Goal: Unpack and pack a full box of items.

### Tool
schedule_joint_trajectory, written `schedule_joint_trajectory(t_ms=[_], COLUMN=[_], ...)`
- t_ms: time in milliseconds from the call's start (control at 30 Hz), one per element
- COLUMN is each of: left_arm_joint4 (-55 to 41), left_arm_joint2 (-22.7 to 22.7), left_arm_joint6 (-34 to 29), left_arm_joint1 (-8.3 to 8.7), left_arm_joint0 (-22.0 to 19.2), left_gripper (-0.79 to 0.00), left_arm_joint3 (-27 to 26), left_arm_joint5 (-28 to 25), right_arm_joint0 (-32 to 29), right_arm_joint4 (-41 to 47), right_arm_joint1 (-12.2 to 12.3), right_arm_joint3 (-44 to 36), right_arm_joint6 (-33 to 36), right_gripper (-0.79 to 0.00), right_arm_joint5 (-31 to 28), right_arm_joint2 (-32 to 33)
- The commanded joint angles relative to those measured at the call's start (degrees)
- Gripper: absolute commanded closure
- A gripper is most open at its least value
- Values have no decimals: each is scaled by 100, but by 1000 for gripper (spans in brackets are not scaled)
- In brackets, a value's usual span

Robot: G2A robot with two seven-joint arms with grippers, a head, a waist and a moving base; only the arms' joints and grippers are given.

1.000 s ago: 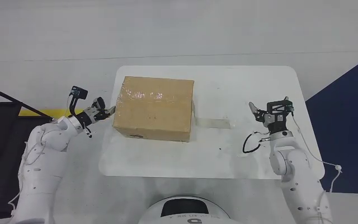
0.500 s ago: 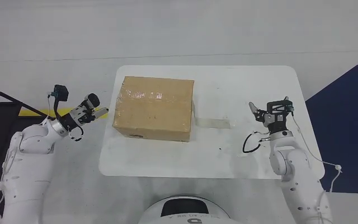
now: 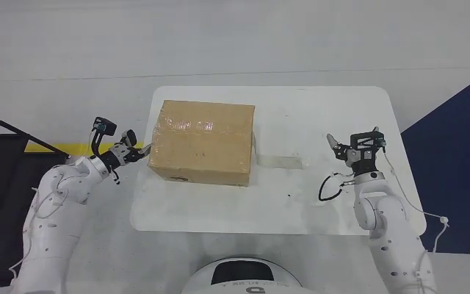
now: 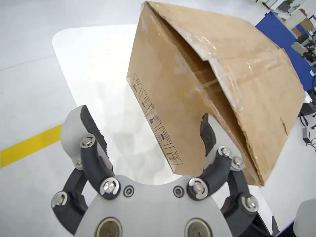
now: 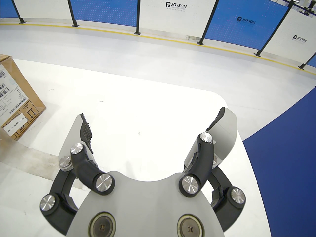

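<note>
A faint smudged strip (image 3: 279, 160) marks the bench (image 3: 294, 213) between the cardboard box (image 3: 202, 143) and the right edge. The left gripper (image 3: 145, 150) is spread wide and empty at the bench's left edge. The box's end, its top flap (image 4: 222, 40) slightly lifted, lies just beside the fingertips; contact cannot be told. The right gripper (image 3: 354, 137), also spread and empty, hangs near the right edge, well apart from the box.

Grey floor (image 4: 37, 13), yellow line (image 4: 29, 144), blue-and-white panels (image 5: 103, 6)
</note>
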Motion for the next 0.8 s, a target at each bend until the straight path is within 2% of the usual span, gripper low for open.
schedule_joint_trajectory(t_ms=[0,300,567,667,767], left_arm_joint4=[-40,-859,-787,-922,-1225], left_arm_joint2=[18,-149,-228,-276,-208], left_arm_joint6=[65,-199,-74,47,72], left_arm_joint1=[3,91,148,173,228], left_arm_joint0=[-4,-44,173,261,394], left_gripper=[-785,-785,-785,-785,-785], left_arm_joint3=[0,137,-236,-269,-527], left_arm_joint5=[-39,-533,-742,-1065,-1065], right_arm_joint0=[0,0,0,0,0], right_arm_joint4=[0,0,0,0,0], right_arm_joint1=[0,0,0,0,0], right_arm_joint3=[0,0,0,0,0], right_arm_joint6=[0,0,0,0,0], right_gripper=[-785,-785,-785,-785,-785], right_arm_joint5=[0,0,0,0,0], right_arm_joint2=[0,0,0,0,0])
